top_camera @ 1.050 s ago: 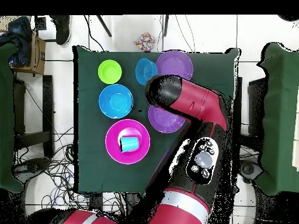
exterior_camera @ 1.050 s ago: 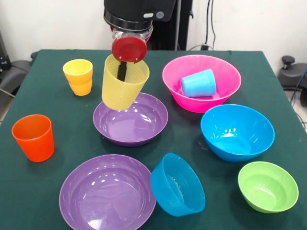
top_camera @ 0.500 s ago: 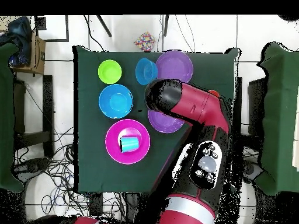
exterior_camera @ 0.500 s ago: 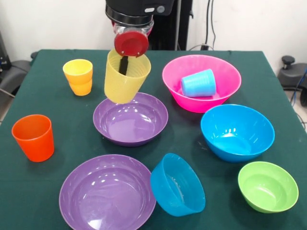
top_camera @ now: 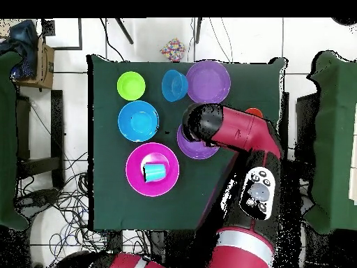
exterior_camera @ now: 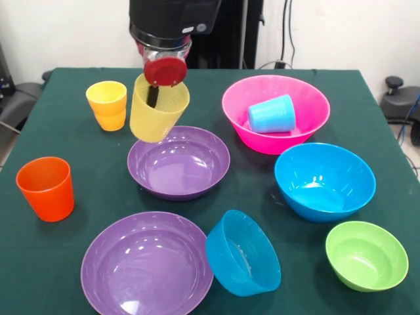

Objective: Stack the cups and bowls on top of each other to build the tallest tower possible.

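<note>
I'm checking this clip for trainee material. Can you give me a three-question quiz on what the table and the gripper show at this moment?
1. True or false: the pale yellow cup is standing on the table.
2. Which bowl holds the light blue cup? A) big blue bowl B) pink bowl C) small green bowl
3. Fill in: the two amber-yellow cups are ______ one in the other.

Key
1. False. The gripper holds it in the air, tilted, by its rim, near the far purple bowl.
2. B. It lies on its side in the pink bowl.
3. Nested.
</note>
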